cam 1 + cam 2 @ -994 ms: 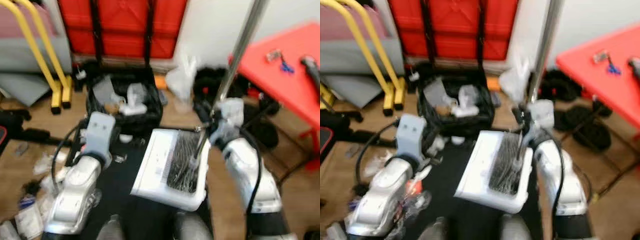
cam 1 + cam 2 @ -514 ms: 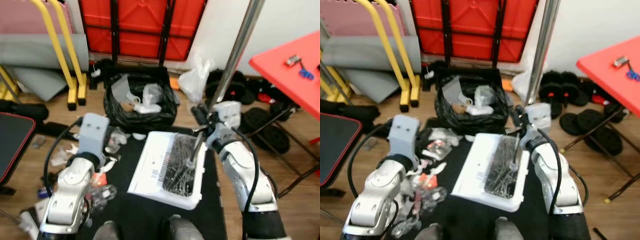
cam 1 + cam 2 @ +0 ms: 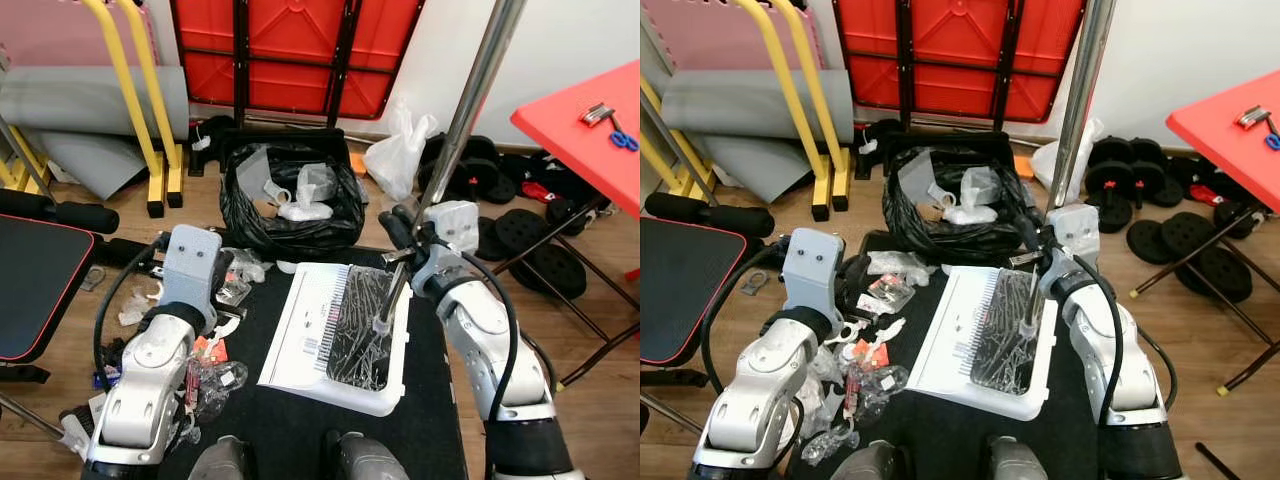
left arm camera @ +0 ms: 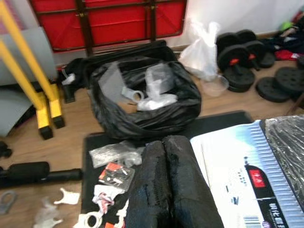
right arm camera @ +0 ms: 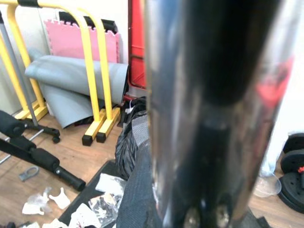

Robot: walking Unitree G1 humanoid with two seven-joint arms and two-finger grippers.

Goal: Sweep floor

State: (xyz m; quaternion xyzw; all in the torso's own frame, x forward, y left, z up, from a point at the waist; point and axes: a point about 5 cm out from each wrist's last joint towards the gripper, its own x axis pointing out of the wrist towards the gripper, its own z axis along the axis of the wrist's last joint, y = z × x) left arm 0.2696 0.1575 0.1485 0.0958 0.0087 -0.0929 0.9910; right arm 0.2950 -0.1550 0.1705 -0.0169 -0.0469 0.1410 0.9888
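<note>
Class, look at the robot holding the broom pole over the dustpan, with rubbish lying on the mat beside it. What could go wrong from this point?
1. The right gripper holds the long metal pole low down; the tall end could swing toward the red table.
2. Wrappers lie close beside the left arm, so a sweep might scatter them off the black mat.
3. The dustpan could tip and spill.

A polished, mirror-bright metal pole [image 3: 470,105] is being shown. Glossy white plastic is being seen on the dustpan [image 3: 310,330], crinkled black plastic on the bag [image 3: 290,225] at 12 o'clock, and matt wood on the floor [image 3: 590,390].
</note>
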